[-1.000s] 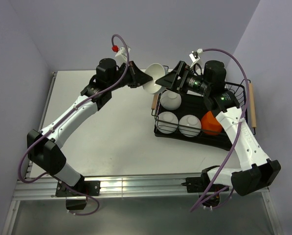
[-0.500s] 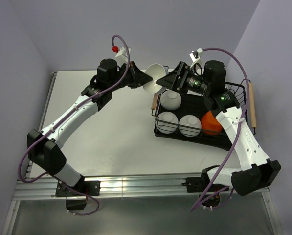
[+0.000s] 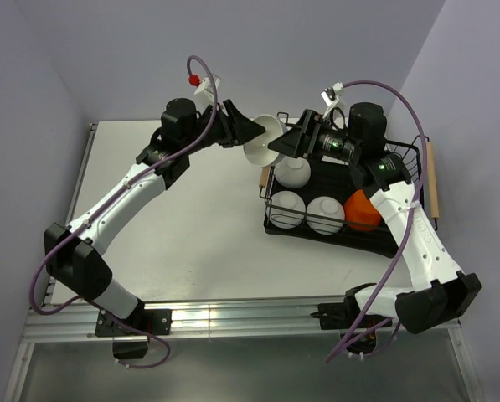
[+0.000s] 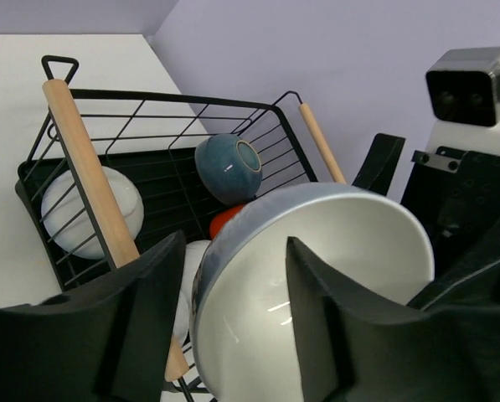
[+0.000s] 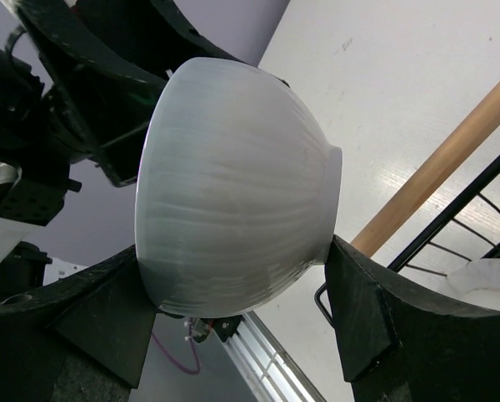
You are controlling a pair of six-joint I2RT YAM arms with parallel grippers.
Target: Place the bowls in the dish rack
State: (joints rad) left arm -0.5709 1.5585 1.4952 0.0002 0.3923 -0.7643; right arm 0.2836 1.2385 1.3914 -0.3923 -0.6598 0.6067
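A white bowl [image 3: 262, 142] hangs on its side in the air just left of the dish rack [image 3: 417, 152]. My right gripper [image 3: 279, 144] is shut on it, with a finger pressed against each side of the bowl [image 5: 233, 184]. My left gripper [image 3: 251, 132] stands open around the bowl's rim [image 4: 317, 285], one finger inside and one outside with a gap. In the rack sit three white bowls [image 3: 293, 172] [image 3: 286, 208] [image 3: 325, 213], an orange bowl [image 3: 363, 209] and a dark blue bowl [image 4: 227, 167].
The rack's wooden handle [image 3: 267, 174] lies right below the held bowl, and a second handle [image 3: 435, 180] runs along the far right. Purple walls close in behind and on both sides. A metal rail [image 3: 233, 316] runs along the table's near edge.
My left gripper has opened off the white bowl. The right gripper has closed onto the bowl and now carries it.
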